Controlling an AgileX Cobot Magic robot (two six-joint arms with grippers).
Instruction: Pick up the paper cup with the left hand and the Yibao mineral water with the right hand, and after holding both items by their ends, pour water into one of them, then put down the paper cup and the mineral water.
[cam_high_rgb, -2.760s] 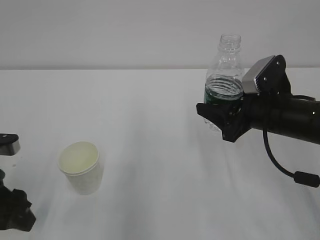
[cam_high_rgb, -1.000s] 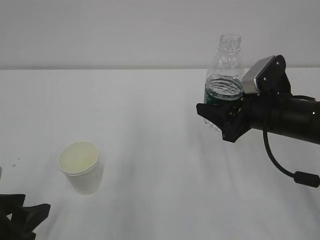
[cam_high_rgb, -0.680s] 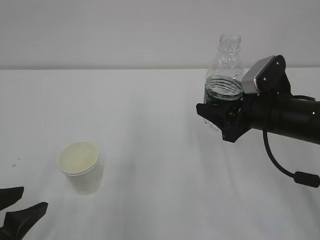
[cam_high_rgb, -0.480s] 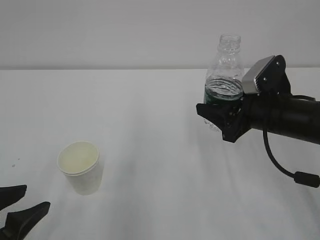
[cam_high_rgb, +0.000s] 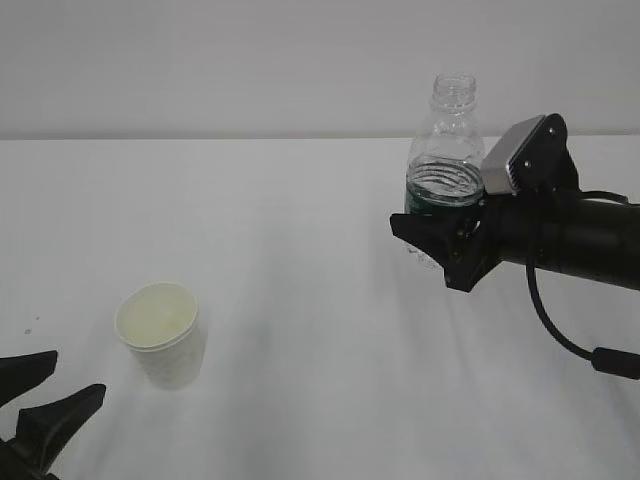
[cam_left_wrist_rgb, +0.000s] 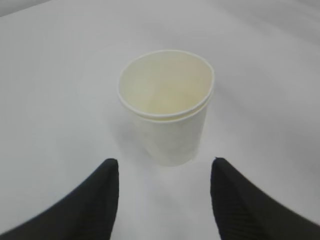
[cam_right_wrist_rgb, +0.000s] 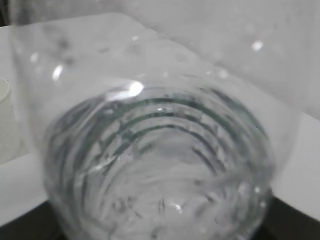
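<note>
My left pincer hangs released just short of the cup, its two black fingers spread to either side and touching nothing; the cup stands upright on the white table, at the front left. My right pincer is clenched around the lower part of the bottle, which it holds upright and uncapped above the table on the right, well apart from the cup, the clear ribbed wall filling my right wrist view.
</note>
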